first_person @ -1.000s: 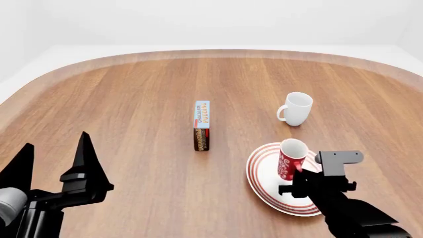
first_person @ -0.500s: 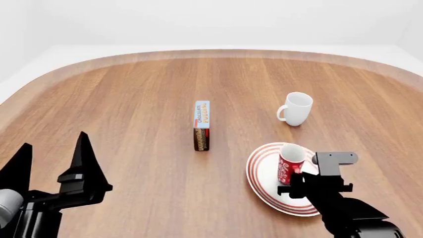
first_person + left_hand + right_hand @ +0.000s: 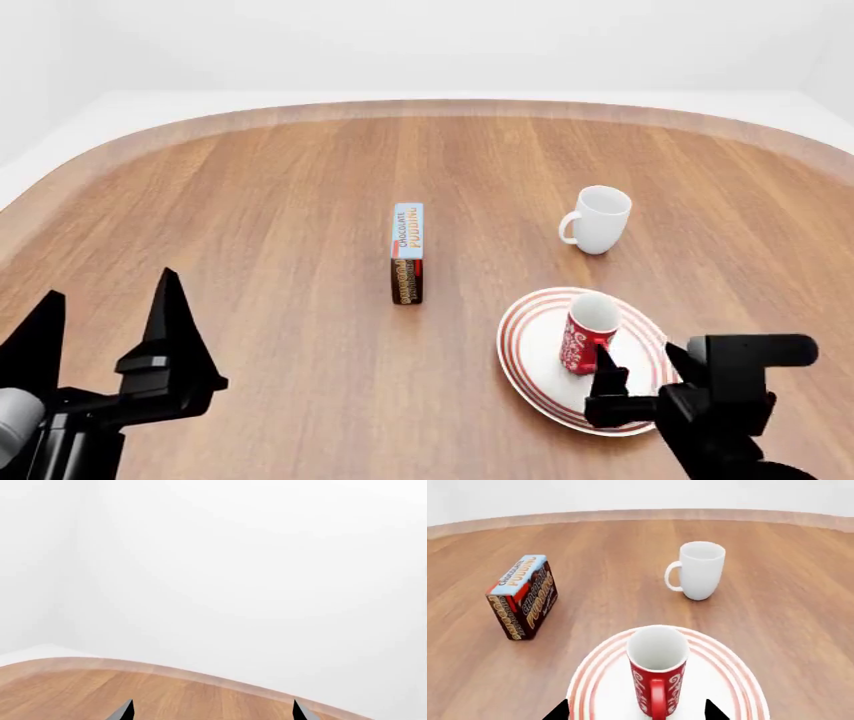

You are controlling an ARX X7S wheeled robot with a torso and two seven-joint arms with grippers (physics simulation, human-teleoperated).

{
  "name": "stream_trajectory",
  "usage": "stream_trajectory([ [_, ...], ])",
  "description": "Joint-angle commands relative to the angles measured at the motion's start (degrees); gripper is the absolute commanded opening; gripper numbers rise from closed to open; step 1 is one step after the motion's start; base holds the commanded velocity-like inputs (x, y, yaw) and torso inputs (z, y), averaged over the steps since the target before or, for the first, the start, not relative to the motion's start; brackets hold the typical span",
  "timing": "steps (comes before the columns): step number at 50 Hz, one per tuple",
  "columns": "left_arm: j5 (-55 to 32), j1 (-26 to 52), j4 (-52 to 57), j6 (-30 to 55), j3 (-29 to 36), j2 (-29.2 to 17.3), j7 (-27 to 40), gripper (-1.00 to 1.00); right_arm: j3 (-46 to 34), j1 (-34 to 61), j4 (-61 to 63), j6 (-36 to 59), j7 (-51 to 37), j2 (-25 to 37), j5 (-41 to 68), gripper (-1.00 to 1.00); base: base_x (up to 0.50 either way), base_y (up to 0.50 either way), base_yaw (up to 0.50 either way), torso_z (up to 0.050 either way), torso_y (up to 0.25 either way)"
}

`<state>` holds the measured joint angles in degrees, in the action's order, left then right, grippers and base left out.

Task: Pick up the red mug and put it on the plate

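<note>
The red mug [image 3: 589,335] stands upright on the plate [image 3: 527,352], a round white plate with red rings. In the right wrist view the mug [image 3: 657,672] has its handle turned toward the camera and stands on the plate [image 3: 602,687]. My right gripper [image 3: 638,380] is open and just behind the mug on the near side. Its fingertips [image 3: 637,711] stand apart on either side of the handle and do not touch it. My left gripper [image 3: 107,330] is open and empty at the near left; it also shows in the left wrist view [image 3: 213,712].
A plain white mug [image 3: 597,220] stands beyond the plate; it also shows in the right wrist view [image 3: 699,570]. A chocolate pudding box [image 3: 407,252] stands on edge at the table's middle, also in the right wrist view [image 3: 522,597]. The wooden table [image 3: 267,200] has a rounded far edge.
The right gripper lowered the red mug onto the plate, let go of it and drew back toward me. The left arm has barely moved.
</note>
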<state>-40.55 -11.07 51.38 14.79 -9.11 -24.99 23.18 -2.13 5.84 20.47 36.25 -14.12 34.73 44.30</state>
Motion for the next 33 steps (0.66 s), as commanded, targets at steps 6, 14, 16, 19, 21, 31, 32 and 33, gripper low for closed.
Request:
stream_trajectory([
  [6,-1.15,0.14,1.34,0.09,-0.46,-0.94,0.87,1.00,28.48,-29.15,39.49,-6.92,-14.86,12.05,15.03,1.00,0.00,0.00,0.00,0.000,0.000],
  [14,-4.36,1.49,3.64,0.44,-2.64,-2.62,2.76,1.00,34.77,-50.82,39.52,-34.18,-25.27,26.47,7.11,1.00,0.00,0.00,0.00,0.000,0.000],
  [16,-6.81,3.06,4.10,1.27,-3.87,-3.69,4.55,1.00,36.52,-50.83,39.52,-34.38,-25.83,27.47,6.69,1.00,0.00,0.00,0.00,0.000,0.000],
  [19,-10.68,5.75,6.24,2.21,-6.18,-6.27,7.57,1.00,39.04,-50.83,39.52,-35.86,-25.99,28.79,5.06,1.00,0.00,0.00,0.00,0.000,0.000],
  [21,-12.68,6.86,7.05,2.41,-7.28,-7.54,9.23,1.00,39.83,-50.83,39.52,-36.51,-25.46,28.79,4.35,1.00,0.00,0.00,0.00,0.000,0.000],
  [31,-17.90,4.46,8.52,-12.28,-6.30,-22.35,19.91,1.00,50.67,-50.84,39.52,-35.85,-18.31,25.67,5.99,1.00,0.00,0.00,0.00,0.000,0.000],
  [32,-17.87,3.99,8.48,-13.27,-6.22,-22.99,20.25,1.00,51.06,-50.84,39.52,-35.77,-17.86,25.32,6.03,1.00,0.00,0.00,0.00,0.000,0.000],
  [33,-17.82,3.67,8.43,-14.03,-6.11,-23.45,20.44,1.00,51.01,-50.84,39.52,-35.94,-17.63,25.30,5.86,1.00,0.00,0.00,0.00,0.000,0.000],
])
